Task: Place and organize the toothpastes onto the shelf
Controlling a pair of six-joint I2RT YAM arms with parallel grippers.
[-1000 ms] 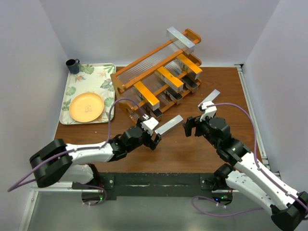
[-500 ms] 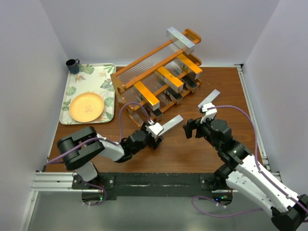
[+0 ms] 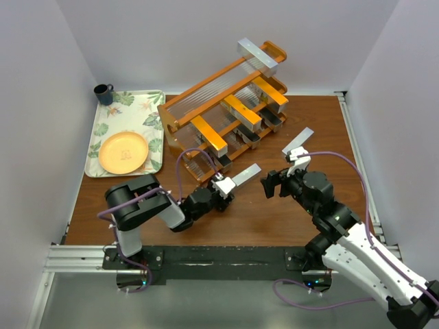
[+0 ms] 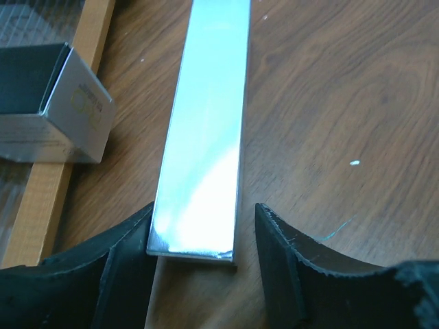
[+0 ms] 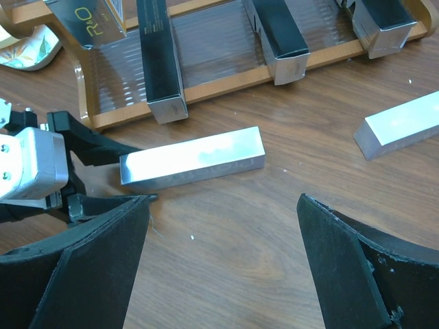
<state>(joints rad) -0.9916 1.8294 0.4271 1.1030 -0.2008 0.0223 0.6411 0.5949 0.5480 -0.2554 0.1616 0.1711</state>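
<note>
Nearest the arm bases, the left gripper [image 4: 204,212] sits low over the table [image 3: 257,221]. Its jaws stand apart astride the near end of a silver toothpaste carton [image 4: 206,130]. One finger touches the carton's side and the other shows a gap, so nothing is clamped yet. Opposite, the right gripper [image 5: 223,202] hovers spread wide and empty. A second silver carton [image 3: 298,142] lies loose on the table further right. Those two look like all that is left to place.

Beyond them the shelf [image 3: 167,115] already carries the rest. It has dark grey cartons [image 5: 161,62] along the lowest tier, three orange-gold cartons [image 3: 241,110] higher up, and a lone silver carton [image 3: 257,55] on top.

Far left, the floral tray [image 3: 154,103] holds a yellow plate [image 3: 123,152], and a dark mug [image 3: 103,93] stands at its far corner.
</note>
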